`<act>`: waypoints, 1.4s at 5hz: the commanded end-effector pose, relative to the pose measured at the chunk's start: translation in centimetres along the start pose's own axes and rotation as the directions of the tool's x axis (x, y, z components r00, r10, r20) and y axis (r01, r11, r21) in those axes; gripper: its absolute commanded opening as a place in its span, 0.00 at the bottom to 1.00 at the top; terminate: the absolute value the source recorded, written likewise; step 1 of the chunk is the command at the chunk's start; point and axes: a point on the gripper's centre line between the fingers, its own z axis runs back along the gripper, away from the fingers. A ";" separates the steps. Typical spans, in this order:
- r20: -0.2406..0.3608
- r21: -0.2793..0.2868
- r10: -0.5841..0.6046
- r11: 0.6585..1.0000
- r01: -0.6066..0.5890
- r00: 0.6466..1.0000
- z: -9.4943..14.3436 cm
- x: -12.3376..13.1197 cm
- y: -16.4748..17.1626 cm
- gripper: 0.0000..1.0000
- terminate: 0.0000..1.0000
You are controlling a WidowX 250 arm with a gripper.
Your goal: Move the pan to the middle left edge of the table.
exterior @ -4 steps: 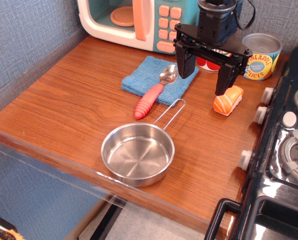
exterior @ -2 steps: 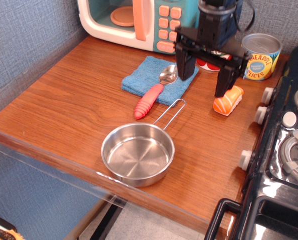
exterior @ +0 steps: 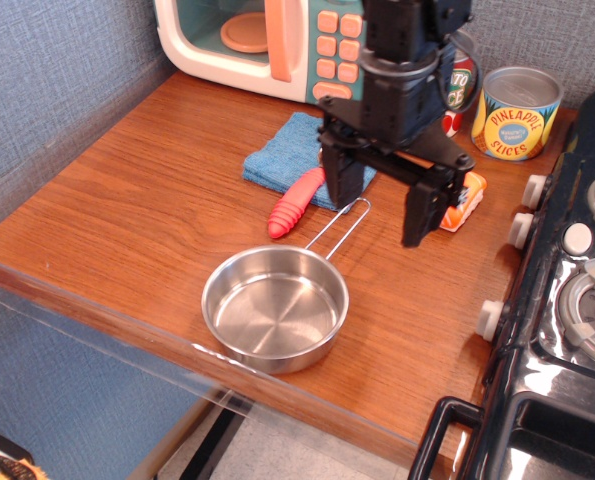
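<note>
- Your pan [exterior: 275, 310] is a small, round, shallow piece of shiny steel, empty, with a thin wire loop handle angling up and to the right.
- You'll find it near the table's [exterior: 127, 220] front edge, roughly mid-width.
- Your gripper [exterior: 382, 206] hangs above the handle's far end, fingers [exterior: 341, 180] spread wide and holding nothing.
- The table is brown wood grain with a clear plastic front lip.
- Behind it you see a blue cloth [exterior: 292, 150], a red-handled spoon [exterior: 295, 200], a toy microwave [exterior: 267, 45] and a pineapple can [exterior: 517, 112]; a black toy stove [exterior: 557, 300] stands at right, grey walls around.
</note>
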 end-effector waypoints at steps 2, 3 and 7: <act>-0.072 0.064 -0.073 0.995 0.077 0.995 -2.8 -4.3 -1.9 1.00 0.00; -0.117 0.118 -0.024 0.992 0.038 0.993 -5.2 -4.7 -1.9 1.00 0.00; -0.112 0.129 0.026 0.992 -0.011 0.993 -5.9 -4.5 -1.3 0.00 0.00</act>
